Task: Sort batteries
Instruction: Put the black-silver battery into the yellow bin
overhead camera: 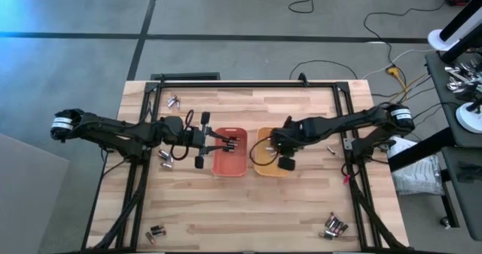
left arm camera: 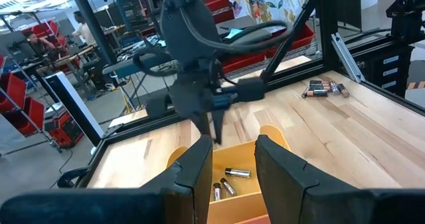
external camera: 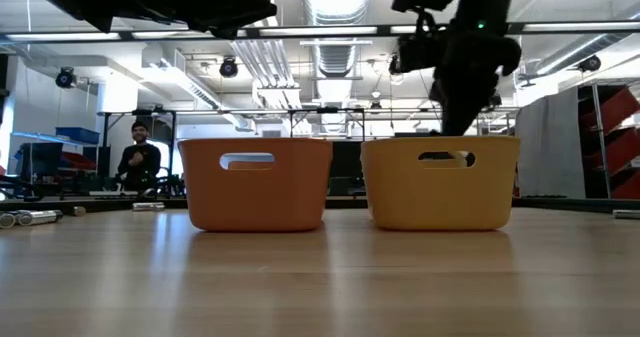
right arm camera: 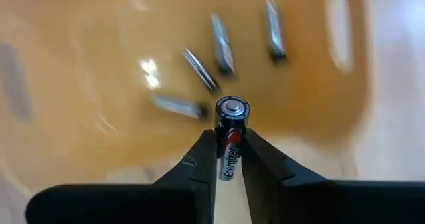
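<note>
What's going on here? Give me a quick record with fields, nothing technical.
Right gripper: holds a battery over the yellow tray
Yellow tray contents: several silvery batteries
Left gripper: over the orange tray, fingers apart, empty
Loose batteries: clusters near the table corners
Background: a person behind the table

Two trays: one orange (overhead camera: 230, 162), one yellow (overhead camera: 265, 163)
</note>
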Robot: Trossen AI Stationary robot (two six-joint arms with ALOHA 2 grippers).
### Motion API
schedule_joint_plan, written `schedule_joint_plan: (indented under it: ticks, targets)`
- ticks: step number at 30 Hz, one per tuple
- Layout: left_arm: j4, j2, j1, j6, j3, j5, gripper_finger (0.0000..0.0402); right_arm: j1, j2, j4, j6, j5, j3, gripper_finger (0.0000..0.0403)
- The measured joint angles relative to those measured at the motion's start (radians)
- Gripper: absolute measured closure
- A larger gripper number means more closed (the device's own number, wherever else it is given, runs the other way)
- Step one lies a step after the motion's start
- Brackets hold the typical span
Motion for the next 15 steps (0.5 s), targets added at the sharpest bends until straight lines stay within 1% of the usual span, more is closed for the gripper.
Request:
schedule_joint_plan:
  ticks: [4, 7, 15]
  targets:
    - [-0.004, 0.0, 0.0, 0.0, 0.0, 0.0, 0.0306, -0.002, 0.044, 0.111, -0.056, -0.012, -0.006, 0.036]
    - [-0.006, 0.0, 0.0, 0.0, 0.0, -0.008, 0.0306, -0.004, 0.081, 0.148, -0.083, -0.012, 0.003, 0.036]
    - [-0.009, 0.0, 0.0, 0.0, 0.0, -0.05, 0.0306, -0.004, 0.202, 0.148, -0.131, -0.015, 0.057, 0.0357]
